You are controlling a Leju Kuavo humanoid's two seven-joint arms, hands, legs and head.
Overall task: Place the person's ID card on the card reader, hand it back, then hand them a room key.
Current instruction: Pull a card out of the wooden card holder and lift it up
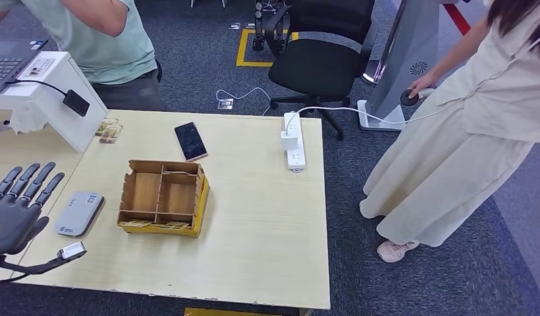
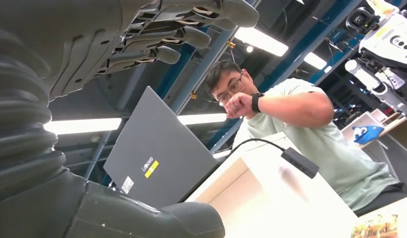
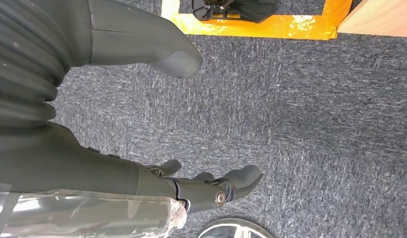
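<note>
The grey card reader (image 1: pixel 80 213) lies flat near the table's left front. Just left of it my left hand (image 1: pixel 17 207) hovers with fingers spread and nothing in it; in the left wrist view the left hand (image 2: pixel 157 29) faces a laptop with its fingers apart. A cardboard organiser (image 1: pixel 164 197) stands mid-table, with patterned cards (image 1: pixel 155 224) lying in its front compartment. Two more patterned cards (image 1: pixel 108 130) lie at the back left. My right hand (image 3: pixel 117 173) hangs over grey carpet, fingers loosely apart and empty. A person in a cream dress (image 1: pixel 465 131) stands right of the table.
A phone (image 1: pixel 190 141) and a white power strip (image 1: pixel 293 140) lie at the back of the table. A white stand (image 1: pixel 50 92) with a laptop (image 2: pixel 157 158) is at the far left, a person in a green shirt (image 1: pixel 103 39) behind it. A black office chair (image 1: pixel 320 59) is beyond the table.
</note>
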